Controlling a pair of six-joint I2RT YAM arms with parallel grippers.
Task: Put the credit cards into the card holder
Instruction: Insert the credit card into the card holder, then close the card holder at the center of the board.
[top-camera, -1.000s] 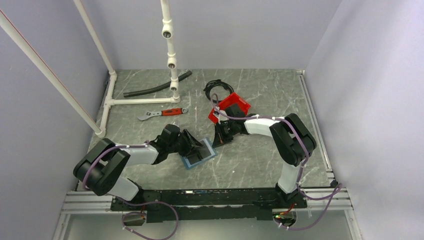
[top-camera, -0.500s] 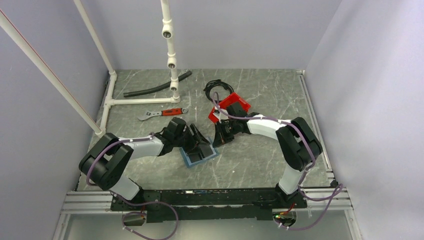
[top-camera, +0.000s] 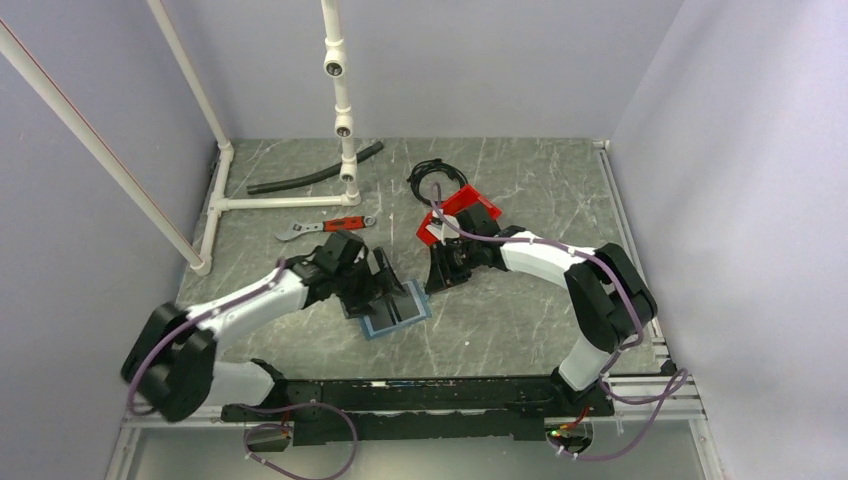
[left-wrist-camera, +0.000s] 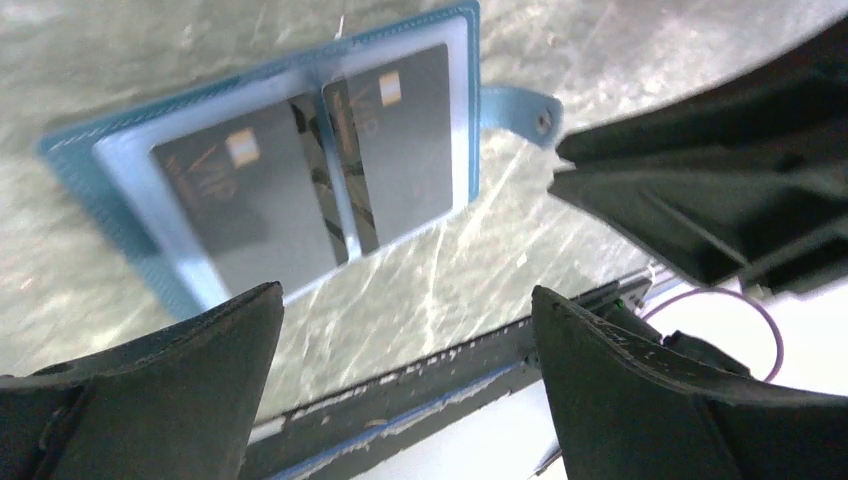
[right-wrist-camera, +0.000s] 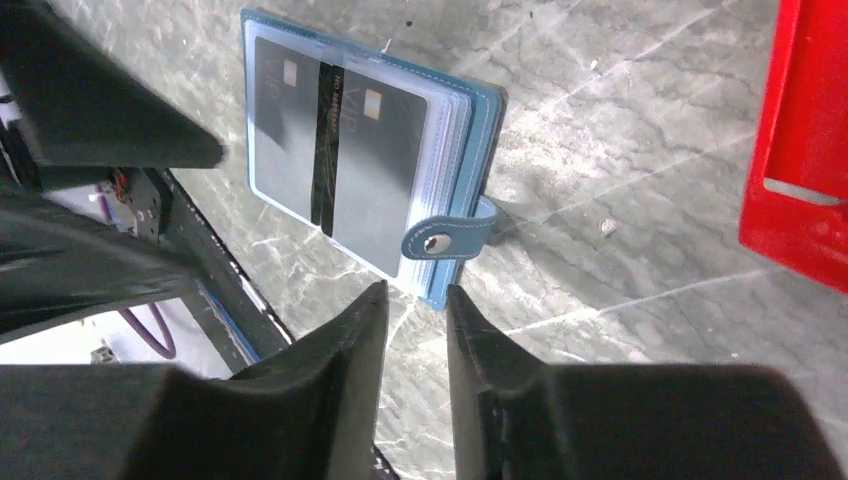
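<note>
Grey marbled tabletop (top-camera: 520, 320) with pale lilac walls around it carries the card holder (top-camera: 397, 312), lying open and flat between the two arms.

The left gripper (top-camera: 385, 285) stands spread wide and holds nothing. In its wrist view the two fingers (left-wrist-camera: 150, 390) straddle the card holder's near edge (left-wrist-camera: 476, 60) without touching it. The right gripper (right-wrist-camera: 415, 340) is parted only by a narrow gap, with bare tabletop showing between the fingers and nothing held. Its tips sit just beside the card holder's corner (right-wrist-camera: 440, 288), close to the snap strap (right-wrist-camera: 448, 237).

Two credit cards sit in the holder's clear pockets, side by side. One (right-wrist-camera: 280, 130) is on the side away from the strap and the other (right-wrist-camera: 385, 170) on the strap side, and both look dark grey with a small pale chip square. Glare on the plastic makes their true colour hard to judge.

From above, the left gripper covers part of the holder and the cards cannot be told apart. "VIP" reads on the strap-side card (left-wrist-camera: 410, 140); a finer line of print along the dark stripe is too small to read. A red bin (right-wrist-camera: 800, 150) beyond the holder is cut off by the frame edge.
</note>
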